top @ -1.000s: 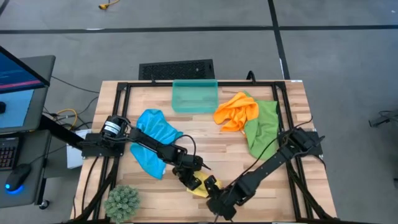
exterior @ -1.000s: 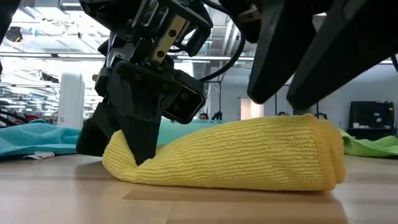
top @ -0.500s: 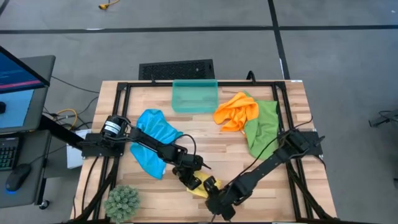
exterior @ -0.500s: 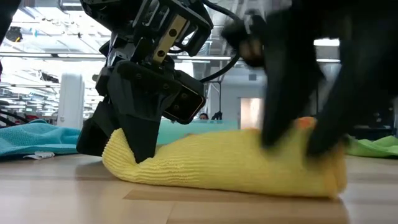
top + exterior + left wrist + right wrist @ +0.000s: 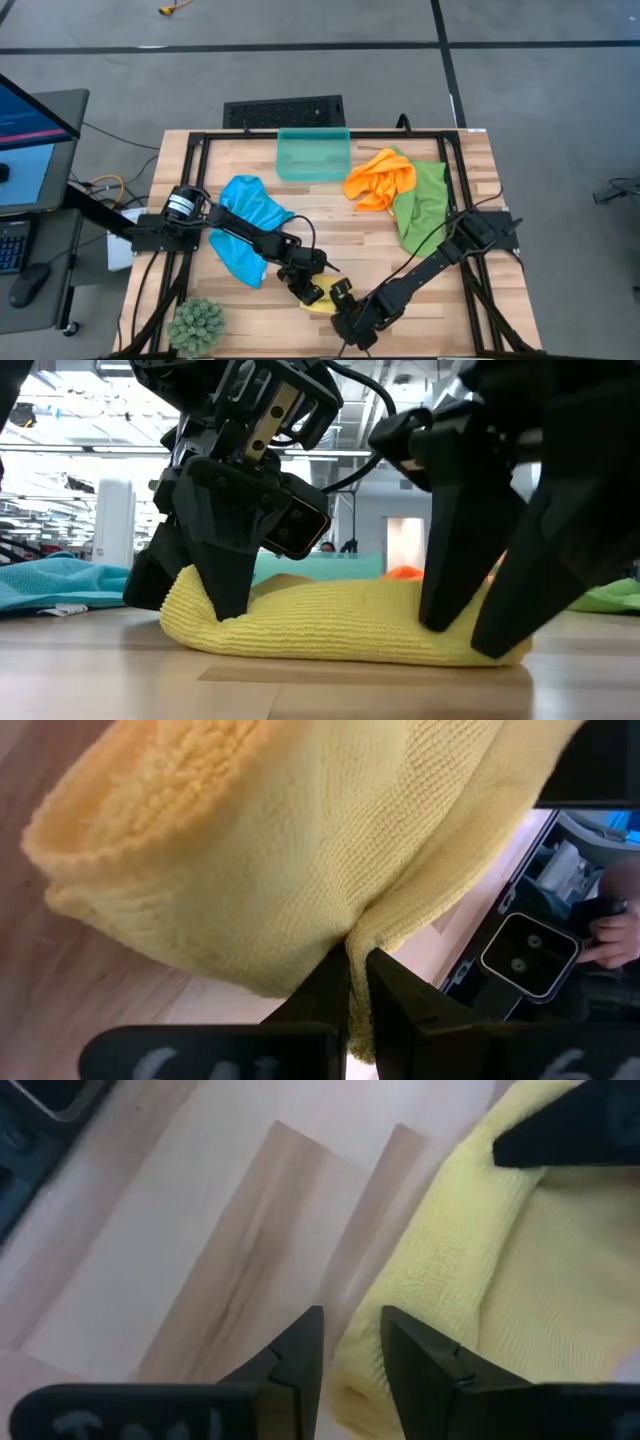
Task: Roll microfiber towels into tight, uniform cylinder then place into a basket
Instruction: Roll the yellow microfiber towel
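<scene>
Both arms meet over the yellow towel (image 5: 340,625) at the table's (image 5: 260,315) near edge, where you have it rolled into a thick, slightly lumpy sausage lying flat on the wood. Your left gripper (image 5: 357,982) has its fingers pinched nearly together on a fold at one end of the roll. Your right gripper (image 5: 470,630) straddles the other end with its fingers set partly apart and pressing down into the cloth, which sags under them there.

The step in hand looks like tightening and evening the roll before any lift. To do it well, keep the left pinch fixed as an anchor so the layers cannot unwind, and draw the right fingers along the roll rather than straight down, since downward pressure alone flattens that end. Catch the loose outer flap visible in the right wrist view under the roll before closing on it.

The basket (image 5: 313,155) waits at the table's far edge, with nothing visibly in it. The blue towel (image 5: 248,225) lies crumpled under your left arm; the orange towel (image 5: 380,178) and green towel (image 5: 422,205) are heaped touching each other beside the basket, all unrolled, so most of the job appears to remain.
</scene>
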Controlling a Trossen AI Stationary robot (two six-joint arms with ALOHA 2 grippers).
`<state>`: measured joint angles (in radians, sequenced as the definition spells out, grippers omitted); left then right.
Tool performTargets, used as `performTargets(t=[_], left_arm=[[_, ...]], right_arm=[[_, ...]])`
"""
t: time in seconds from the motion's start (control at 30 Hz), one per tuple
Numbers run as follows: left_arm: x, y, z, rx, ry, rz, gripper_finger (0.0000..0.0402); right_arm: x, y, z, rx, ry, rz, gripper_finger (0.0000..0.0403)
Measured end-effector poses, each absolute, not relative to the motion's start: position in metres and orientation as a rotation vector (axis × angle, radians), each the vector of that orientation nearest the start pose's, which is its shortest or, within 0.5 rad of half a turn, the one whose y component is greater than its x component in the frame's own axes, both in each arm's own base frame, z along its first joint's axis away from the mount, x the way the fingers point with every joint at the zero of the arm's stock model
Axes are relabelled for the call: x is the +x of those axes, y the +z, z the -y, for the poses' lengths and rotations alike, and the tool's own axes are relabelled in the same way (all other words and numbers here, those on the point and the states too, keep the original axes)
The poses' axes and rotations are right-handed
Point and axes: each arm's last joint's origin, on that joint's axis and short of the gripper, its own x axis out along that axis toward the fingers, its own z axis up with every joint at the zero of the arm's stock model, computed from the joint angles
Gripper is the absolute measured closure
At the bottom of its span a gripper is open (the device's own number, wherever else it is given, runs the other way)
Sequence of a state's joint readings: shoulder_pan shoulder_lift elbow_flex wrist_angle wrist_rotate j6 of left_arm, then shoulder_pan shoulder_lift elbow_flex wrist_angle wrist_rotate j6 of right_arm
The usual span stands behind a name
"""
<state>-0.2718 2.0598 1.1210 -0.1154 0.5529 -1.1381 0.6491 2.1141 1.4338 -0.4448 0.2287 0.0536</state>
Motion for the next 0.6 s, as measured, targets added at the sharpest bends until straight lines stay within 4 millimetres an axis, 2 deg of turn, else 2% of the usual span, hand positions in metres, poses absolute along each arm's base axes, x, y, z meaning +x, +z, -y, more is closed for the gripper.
performTargets(t=[0.27, 0.6], left_arm=[[0.365, 0.094, 0.118, -1.113, -0.054, -1.389, 0.0391], [0.365, 0.094, 0.117, -1.114, -0.054, -1.388, 0.0391]], right_arm=[[0.343, 0.136, -0.247, -0.442, 0.232, -1.037, 0.0278], [0.347, 0.132, -0.228, -0.387, 0.116, -1.123, 0.0278]])
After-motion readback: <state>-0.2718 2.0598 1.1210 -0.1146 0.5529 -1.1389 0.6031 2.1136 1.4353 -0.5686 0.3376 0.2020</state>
